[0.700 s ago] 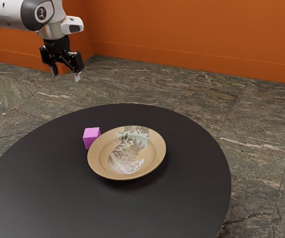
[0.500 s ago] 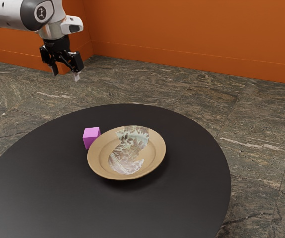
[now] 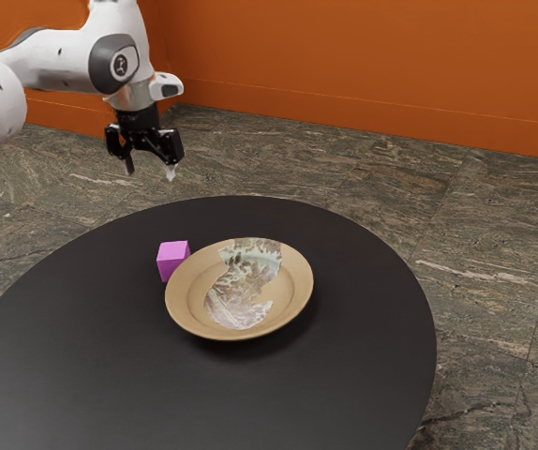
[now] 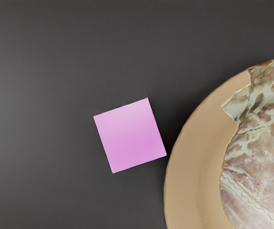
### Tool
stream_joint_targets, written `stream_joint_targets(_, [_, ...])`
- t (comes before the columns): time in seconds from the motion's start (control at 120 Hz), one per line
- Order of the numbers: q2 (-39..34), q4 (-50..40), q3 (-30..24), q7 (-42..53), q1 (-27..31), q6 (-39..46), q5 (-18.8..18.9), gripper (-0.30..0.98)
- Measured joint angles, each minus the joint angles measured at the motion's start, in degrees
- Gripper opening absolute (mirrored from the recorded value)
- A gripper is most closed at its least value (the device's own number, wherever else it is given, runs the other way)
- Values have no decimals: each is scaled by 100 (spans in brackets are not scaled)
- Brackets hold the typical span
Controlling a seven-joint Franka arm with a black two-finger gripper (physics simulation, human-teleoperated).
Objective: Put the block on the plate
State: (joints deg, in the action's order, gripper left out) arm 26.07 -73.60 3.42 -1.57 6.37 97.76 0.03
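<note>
Wrist view: approach step. Block [image 4: 130,135] on table [image 4: 41,114], just beside plate [image 4: 187,157]. Next: square up to block faces, descend, grip, clear the rim.

Exterior view: gripper [image 3: 150,172] spread, empty, above table height. Vs earlier frame: lower, shifted to the exterior view's right; block, plate unmoved.

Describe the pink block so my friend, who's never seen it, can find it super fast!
Find the round black table, then the tan plate with the marbled patch. Right beside the plate's rim, toward the exterior view's left, sits the pink block. It's a plain, one-colour cube with flat sides; its neighbour, the plate, is round and patterned.
</note>
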Motion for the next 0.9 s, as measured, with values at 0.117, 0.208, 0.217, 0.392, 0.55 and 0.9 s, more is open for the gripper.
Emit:
stream_joint_targets(0.117, [493,104,11,-322,43,170,-18,69])
stream_joint_targets(0.208, [709,124,5,-536,92,338,-11,69])
stream_joint_targets(0.217, [720,123,4,-556,93,351,-10,69])
stream_joint_targets(0.392, [1028,102,4,-960,101,548,-28,69])
stream_joint_targets(0.55, [1267,66,8,-1247,109,847,-118,69])
stream_joint_targets(0.9, [1803,88,102,-1662,110,1274,-179,69])
